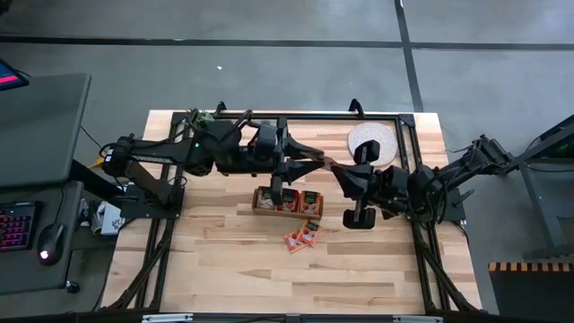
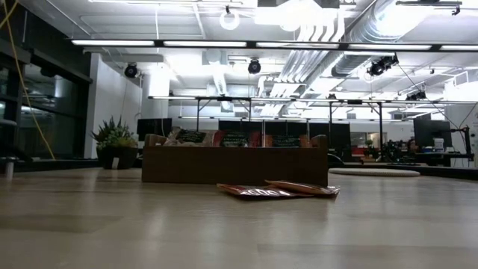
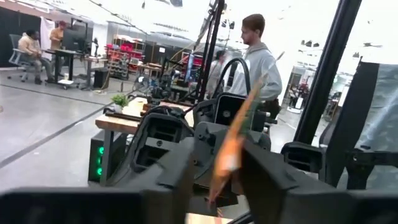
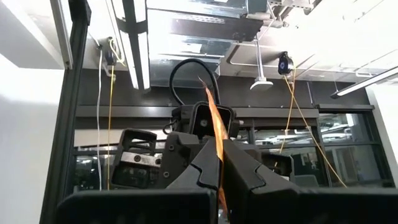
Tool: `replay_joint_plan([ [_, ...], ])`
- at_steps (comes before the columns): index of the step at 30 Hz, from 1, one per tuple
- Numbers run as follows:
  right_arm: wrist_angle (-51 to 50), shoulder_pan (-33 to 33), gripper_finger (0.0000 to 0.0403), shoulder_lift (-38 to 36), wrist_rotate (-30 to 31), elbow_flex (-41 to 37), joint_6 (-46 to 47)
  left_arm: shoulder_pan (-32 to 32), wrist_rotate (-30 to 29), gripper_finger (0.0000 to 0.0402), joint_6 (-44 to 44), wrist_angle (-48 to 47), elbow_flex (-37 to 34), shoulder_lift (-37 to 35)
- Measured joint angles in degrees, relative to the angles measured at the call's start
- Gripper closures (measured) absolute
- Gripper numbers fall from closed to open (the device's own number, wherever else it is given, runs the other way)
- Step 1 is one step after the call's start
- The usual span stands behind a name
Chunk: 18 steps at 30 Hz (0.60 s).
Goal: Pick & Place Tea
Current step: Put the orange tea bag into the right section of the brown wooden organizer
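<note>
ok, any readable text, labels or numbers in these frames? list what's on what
None can be read.
Orange-red flat tea sachets lying in front of the long brown wooden box: white markings on the printed faces, too blurred to read.
Sachets standing in the box: labels too small.
Sachet pinched between the left pincer and right pincer: seen edge-on, no print visible.
Keyboard beside the table: keys illegible.

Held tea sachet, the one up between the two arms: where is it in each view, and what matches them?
High view: held sachet at mid-table between the arms, just above the wooden box in the picture.
Low view: not in it.
Left wrist view: centre, edge-on.
Right wrist view: centre, clamped in the right pincer.
Landmark: the wooden box links the high and low views.
</note>
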Motion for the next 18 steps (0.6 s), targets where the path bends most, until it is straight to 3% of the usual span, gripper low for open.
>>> replay_joint_plan([
  [3,-0.04,0.00,0.0403,0.00,0.24,-0.02,0.00,-0.02,0.07,0.0357,1.27,-0.22,0.00,0.00],
  [5,-0.02,0.00,0.0403,0.00,0.37,-0.02,0.02,-0.04,0.10,0.0387,1.33,-0.23,0.00,0.00],
  [12,-1.77,0.05,0.0401,-0.29,1.05,-0.06,0.02,-0.02,-0.14,0.0396,2.37,-2.68,0.04,-0.29],
  [18,-7.36,1.53,0.0375,-2.64,4.11,-0.17,0.65,-0.02,-3.03,0.0399,2.73,-8.70,0.04,-1.58],
])
